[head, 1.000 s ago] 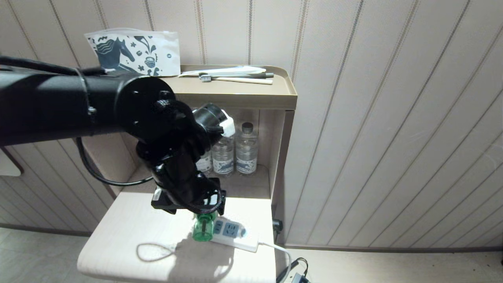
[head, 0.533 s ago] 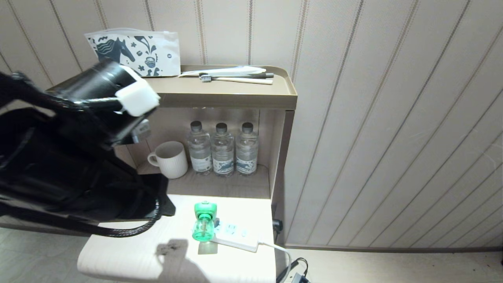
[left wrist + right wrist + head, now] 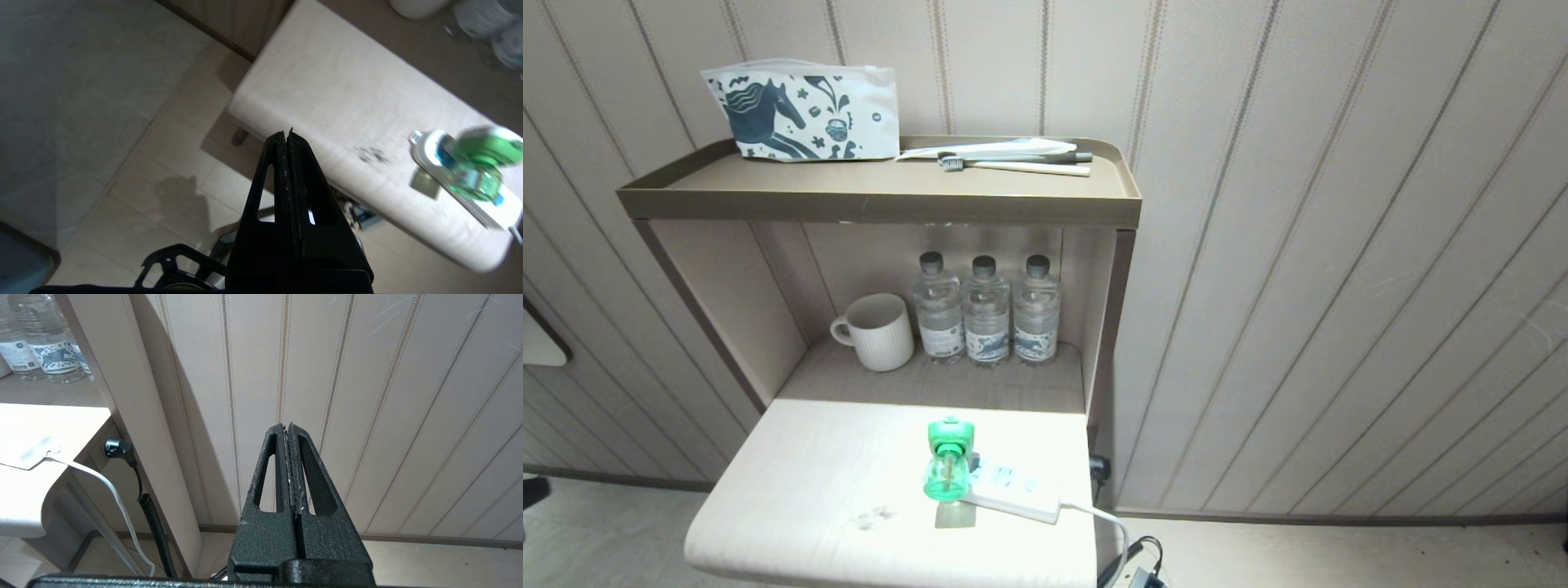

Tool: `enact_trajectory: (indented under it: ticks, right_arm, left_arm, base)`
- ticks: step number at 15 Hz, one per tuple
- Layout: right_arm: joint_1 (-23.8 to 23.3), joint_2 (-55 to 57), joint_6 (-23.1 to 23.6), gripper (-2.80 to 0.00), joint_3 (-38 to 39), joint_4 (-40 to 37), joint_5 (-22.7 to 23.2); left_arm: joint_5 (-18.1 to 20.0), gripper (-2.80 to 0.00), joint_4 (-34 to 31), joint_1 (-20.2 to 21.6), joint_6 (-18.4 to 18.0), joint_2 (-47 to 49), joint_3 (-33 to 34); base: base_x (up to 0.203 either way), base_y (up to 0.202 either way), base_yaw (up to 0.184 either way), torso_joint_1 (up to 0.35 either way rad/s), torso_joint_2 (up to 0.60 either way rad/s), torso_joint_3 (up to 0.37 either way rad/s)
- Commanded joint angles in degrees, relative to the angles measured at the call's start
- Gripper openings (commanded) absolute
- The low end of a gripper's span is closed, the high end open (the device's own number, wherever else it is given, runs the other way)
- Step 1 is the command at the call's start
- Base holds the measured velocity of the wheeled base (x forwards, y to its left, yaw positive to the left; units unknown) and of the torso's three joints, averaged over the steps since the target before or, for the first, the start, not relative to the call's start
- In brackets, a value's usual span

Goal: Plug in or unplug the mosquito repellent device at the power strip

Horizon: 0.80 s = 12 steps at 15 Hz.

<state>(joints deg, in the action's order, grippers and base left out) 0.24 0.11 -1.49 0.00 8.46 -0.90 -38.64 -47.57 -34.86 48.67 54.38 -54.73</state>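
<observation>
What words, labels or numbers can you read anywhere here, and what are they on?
No text reads legibly anywhere.
Water bottles: printed labels, too small to read.
Pouch on the top shelf: horse and cup drawings only, no readable words.
Power strip and mosquito repellent device: no readable markings.
Mug: plain.

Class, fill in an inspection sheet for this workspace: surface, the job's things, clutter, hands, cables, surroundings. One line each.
Surface: pale tabletop with a small dark smudge.
Job's things: mosquito repellent device stands on the left end of the power strip; whether it is fully seated cannot be told.
Clutter: mug and three water bottles in the niche; patterned pouch and toothbrush on the top shelf.
Hands: left hand shut, empty, off the table edge above the floor; right hand shut, empty, facing the wall.
Cables: white cord drops off the table; black plug beside it.
Surroundings: striped panelled wall, tiled floor.
</observation>
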Motion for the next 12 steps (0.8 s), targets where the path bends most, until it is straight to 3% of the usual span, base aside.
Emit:
enact_trajectory:
  ticks: [1,4,6,8,10,12]
  right_arm:
    - [0.0,0.1,0.0,-2.80,0.0,0.1,-0.1]
    - [0.0,0.1,0.0,-2.80,0.0,0.1,0.0]
    - [0.0,0.1,0.0,-2.80,0.0,0.1,0.0]
    - [0.0,0.1,0.1,-2.80,0.0,0.1,0.0]
    - [0.0,0.0,0.0,-2.80,0.0,0.1,0.0]
    - [0.0,0.0,0.0,-2.80,0.0,0.1,0.0]
  left_arm:
    - [-1.2,-2.80,-0.1,7.1,0.5,-10.6,5.5]
    - [-2.8,-2.80,1.1,17.3,-2.1,-19.8,13.5]
    - [-2.8,-2.80,3.7,23.4,-7.7,-25.5,17.6]
    - [-0.5,-2.80,10.2,28.4,-18.9,-32.9,22.3]
    - [3.9,-2.80,21.2,32.3,-31.6,-40.5,31.7]
    - [9.5,-2.80,33.5,33.9,-41.2,-47.2,41.2]
  base:
    - [0.000,0.000,0.000,0.000,0.00,0.000]
    - [0.000,0.000,0.000,0.000,0.00,0.000]
    - [0.000,0.000,0.000,0.000,0.00,0.000]
    - [0.000,0.000,0.000,0.000,0.00,0.000]
    - [0.000,0.000,0.000,0.000,0.00,0.000]
    - [0.000,0.000,0.000,0.000,0.00,0.000]
